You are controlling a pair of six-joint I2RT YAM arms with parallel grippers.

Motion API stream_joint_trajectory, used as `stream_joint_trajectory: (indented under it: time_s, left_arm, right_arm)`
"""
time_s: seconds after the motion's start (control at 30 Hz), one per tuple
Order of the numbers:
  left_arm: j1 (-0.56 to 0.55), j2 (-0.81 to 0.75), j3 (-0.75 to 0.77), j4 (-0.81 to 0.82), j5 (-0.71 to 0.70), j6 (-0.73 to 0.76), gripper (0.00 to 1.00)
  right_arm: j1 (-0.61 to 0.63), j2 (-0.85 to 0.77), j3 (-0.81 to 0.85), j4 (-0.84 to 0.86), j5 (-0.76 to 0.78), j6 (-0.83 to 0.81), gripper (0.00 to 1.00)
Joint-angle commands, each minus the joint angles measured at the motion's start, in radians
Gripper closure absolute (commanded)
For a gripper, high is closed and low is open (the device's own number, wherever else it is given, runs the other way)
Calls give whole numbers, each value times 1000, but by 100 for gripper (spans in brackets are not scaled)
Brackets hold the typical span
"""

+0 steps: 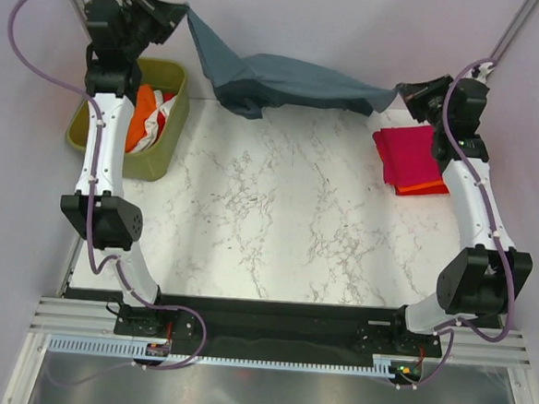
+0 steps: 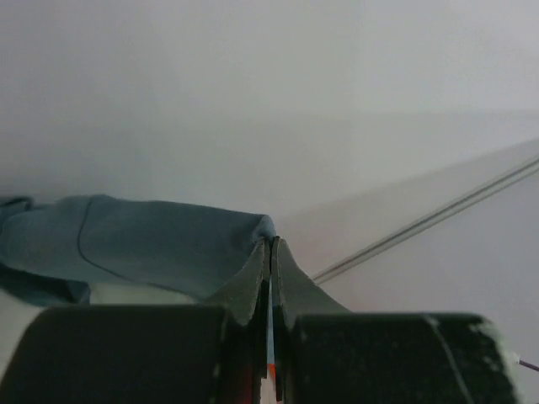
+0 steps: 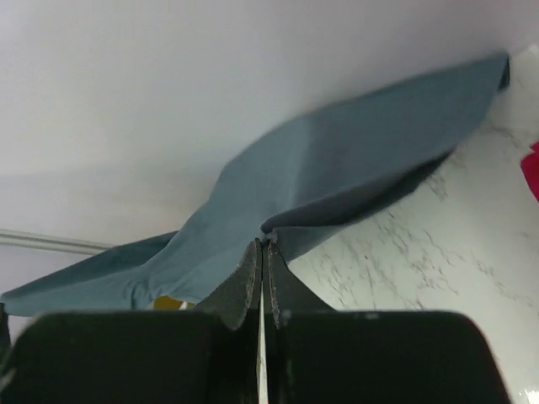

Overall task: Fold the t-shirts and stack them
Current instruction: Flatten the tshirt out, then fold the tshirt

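The slate blue-grey t-shirt (image 1: 278, 81) hangs stretched across the far edge of the marble table, held in the air at both ends. My left gripper (image 1: 183, 13) is shut on its left corner, seen in the left wrist view (image 2: 271, 241) with the cloth (image 2: 152, 240) trailing left. My right gripper (image 1: 399, 93) is shut on its right corner, seen in the right wrist view (image 3: 264, 242) with the shirt (image 3: 337, 177) spreading up and away. A folded magenta-pink shirt (image 1: 408, 152) lies on a folded orange-red shirt (image 1: 425, 187) at the right.
An olive-green bin (image 1: 169, 149) at the far left holds orange (image 1: 145, 105) and white/red (image 1: 156, 125) shirts. The marble tabletop (image 1: 277, 221) spreads between the arms. Pale walls close the back and sides.
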Motion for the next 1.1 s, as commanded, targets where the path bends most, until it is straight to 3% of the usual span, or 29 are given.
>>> stream_joint_trajectory:
  time_s: [0.0, 0.17, 0.57, 0.83, 1.07]
  left_arm:
    - [-5, -136, -209, 2, 27, 104, 98]
    - [-6, -392, -690, 28, -32, 128, 98]
    - [-20, -925, -1406, -6, -168, 82, 98]
    - [-18, -1259, -1629, -231, -230, 132, 98]
    - [-20, -1488, -1742, -407, -213, 48, 98]
  right_arm:
    - [-9, -14, -72, 93, -65, 3, 100]
    - [-13, -31, -223, 95, -104, -22, 100]
    - [-18, -172, -703, 95, -87, -92, 100]
    - [-18, -377, -915, -15, -24, -195, 100]
    - [-18, -631, -1087, -191, 37, -253, 100]
